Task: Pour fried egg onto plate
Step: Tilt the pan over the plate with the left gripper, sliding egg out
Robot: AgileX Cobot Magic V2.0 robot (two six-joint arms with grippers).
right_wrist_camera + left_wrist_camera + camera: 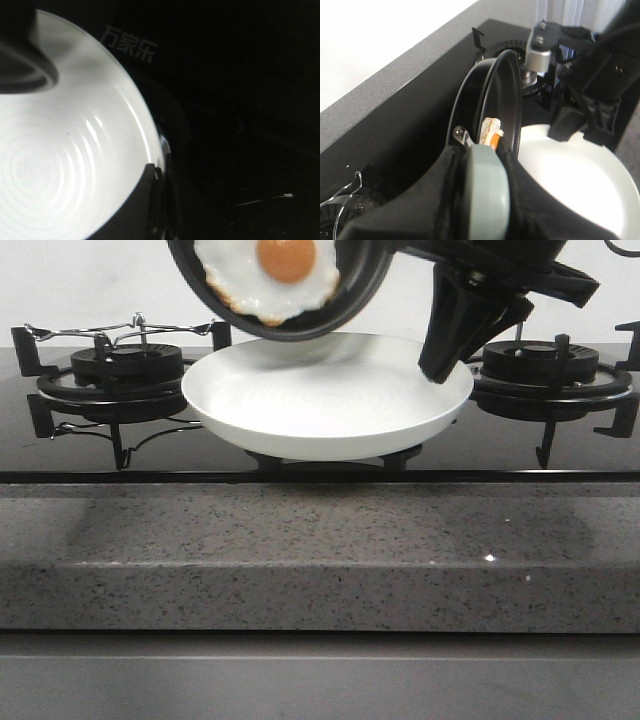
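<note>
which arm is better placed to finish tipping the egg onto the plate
Left. Its wrist view shows it gripping the handle of the black pan, which is already tilted above the plate with the fried egg inside. The right gripper sits at the plate's right rim, seemingly steadying it.

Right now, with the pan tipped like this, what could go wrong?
1. The fried egg sits low in the steeply tilted pan, above the plate's far left part; it may drop near the rim rather than the centre.
2. The right hand holds only the plate's right rim; a landing could rock the plate.
</note>
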